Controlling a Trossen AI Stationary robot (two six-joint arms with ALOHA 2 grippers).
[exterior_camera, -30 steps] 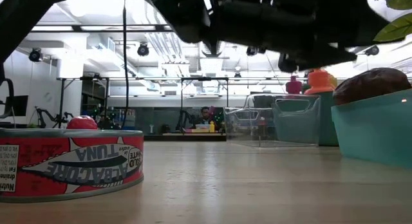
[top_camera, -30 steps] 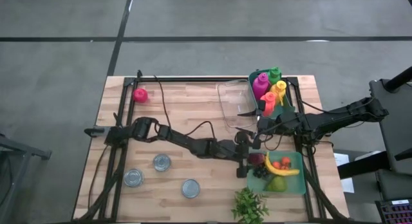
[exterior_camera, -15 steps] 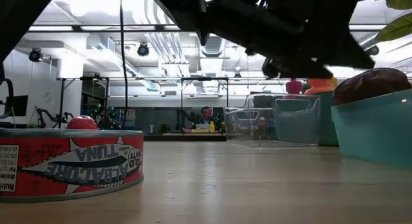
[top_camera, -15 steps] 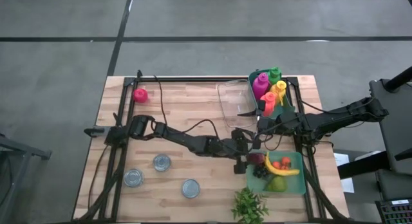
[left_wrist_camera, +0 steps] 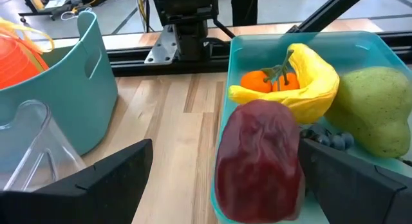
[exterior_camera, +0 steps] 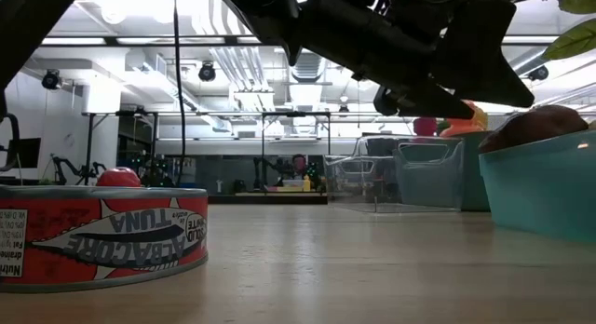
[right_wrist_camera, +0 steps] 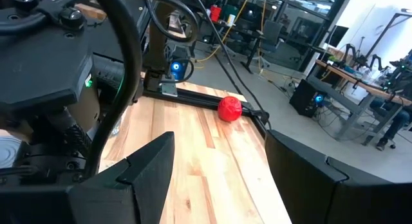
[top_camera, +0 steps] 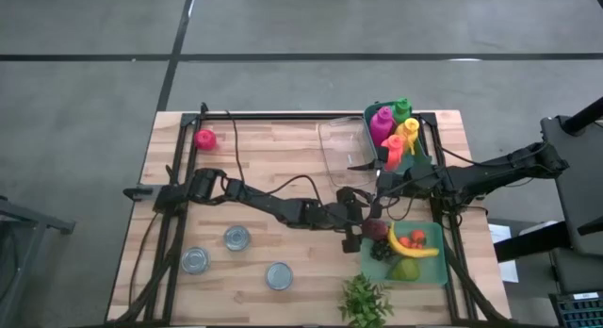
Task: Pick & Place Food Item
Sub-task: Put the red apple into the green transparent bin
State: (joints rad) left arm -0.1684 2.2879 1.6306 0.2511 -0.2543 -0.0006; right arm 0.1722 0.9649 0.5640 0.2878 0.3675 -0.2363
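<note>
Two teal containers sit along the table's right side. The shallow teal tray (top_camera: 431,271) near the front right holds a dark red food item (left_wrist_camera: 259,161) at its left end, a yellow banana (left_wrist_camera: 308,82) curled over two small orange fruits (left_wrist_camera: 256,80), a green pear (left_wrist_camera: 373,111) and some dark blueberries (left_wrist_camera: 325,139) that are mostly hidden behind the other pieces. The taller teal bin (top_camera: 415,163) at the far right carries pink, green, yellow and orange bottles (top_camera: 394,130). A clear plastic tub (top_camera: 341,151) beside that bin looks to have nothing in it. The left gripper (top_camera: 363,231) hangs at the tray's left edge with its fingers (left_wrist_camera: 96,179) spread wide either side of the red item, not touching it. The right gripper (top_camera: 370,168) hovers by the bin with its jaws apart, holding nothing. Three tins stand at the near left; the closest tin (exterior_camera: 101,234) reads "TUNA" and "ALBACORE", though its smaller print is cut off. A red ball (top_camera: 204,139) lies at the far left corner, and a green leafy sprig (top_camera: 366,300) sits at the front edge.
</note>
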